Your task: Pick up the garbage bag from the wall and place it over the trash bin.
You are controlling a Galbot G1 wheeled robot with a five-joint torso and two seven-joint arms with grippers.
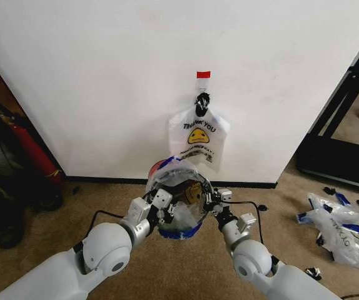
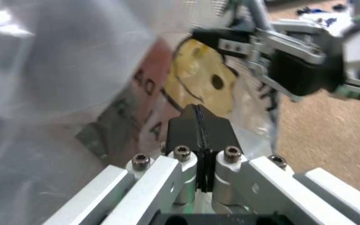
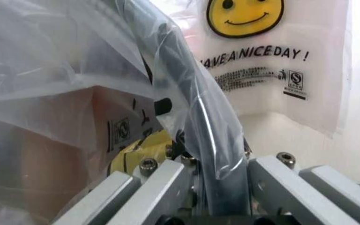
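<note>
Bag stretched over the bin between both grippers

A thin translucent white plastic garbage bag [image 1: 178,187] printed with a yellow smiley is seen draped over the small round dark trash bin [image 1: 181,230], directly ahead and between the two arms. The left gripper [image 1: 161,201] is shut and empty at the rim's left side; the right gripper [image 1: 216,199] is closed on film and black rim at the right side. Another printed bag [image 1: 199,139] hangs from a black hook [image 1: 202,99] on the plain white wall [image 1: 104,81] just behind the bin.
</note>
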